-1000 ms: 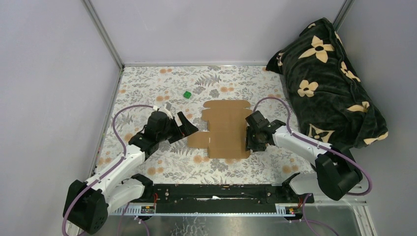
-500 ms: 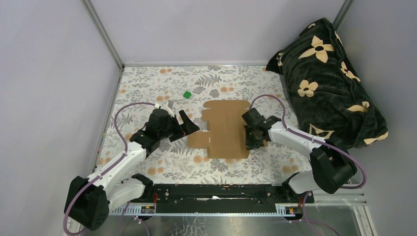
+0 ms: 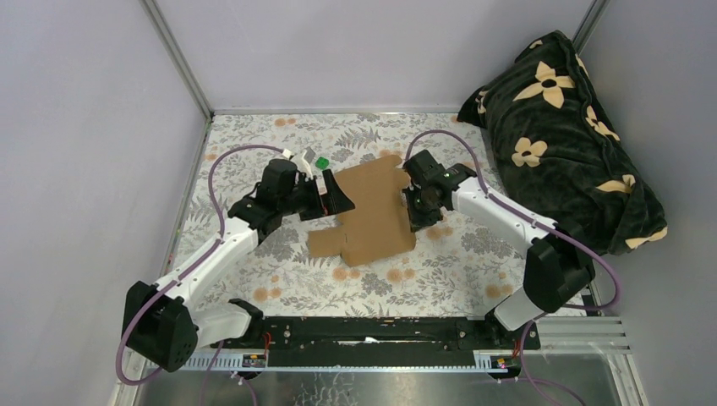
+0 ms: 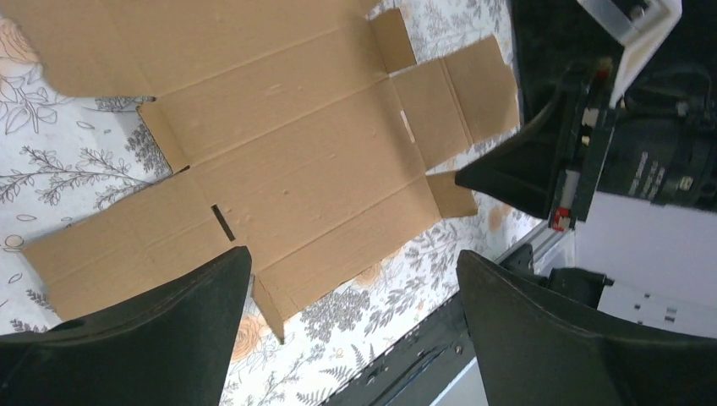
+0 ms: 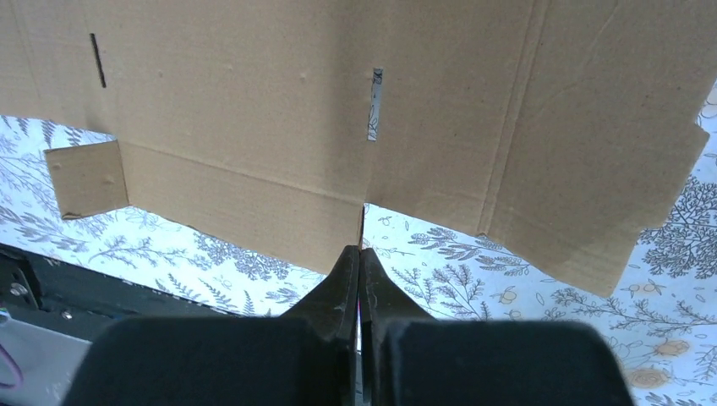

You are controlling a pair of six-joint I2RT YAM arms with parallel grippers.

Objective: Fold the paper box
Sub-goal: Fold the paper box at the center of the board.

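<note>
The paper box (image 3: pixel 372 216) is a flat brown die-cut sheet with flaps and creases, lying skewed in the middle of the flowered table. Its right side is raised. My right gripper (image 3: pixel 413 218) is shut on a thin flap at the sheet's right edge. In the right wrist view the fingertips (image 5: pixel 360 250) pinch that flap edge-on, with the paper box (image 5: pixel 296 110) spread beyond them. My left gripper (image 3: pixel 328 201) hangs open at the sheet's left side with nothing between its fingers. The left wrist view shows its gripper (image 4: pixel 353 258) wide apart above the paper box (image 4: pixel 287 152).
A tiny green cube (image 3: pixel 321 161) sits at the back, just behind the left gripper. A dark blanket with cream flowers (image 3: pixel 562 127) fills the right side. White walls enclose the table (image 3: pixel 440 279) on the left and back. A black rail (image 3: pixel 372 331) runs along the near edge.
My right gripper has shut on the sheet's right flap and carried it back and left, lifting and turning the sheet. My left arm has moved back toward the sheet's left edge, still open.
</note>
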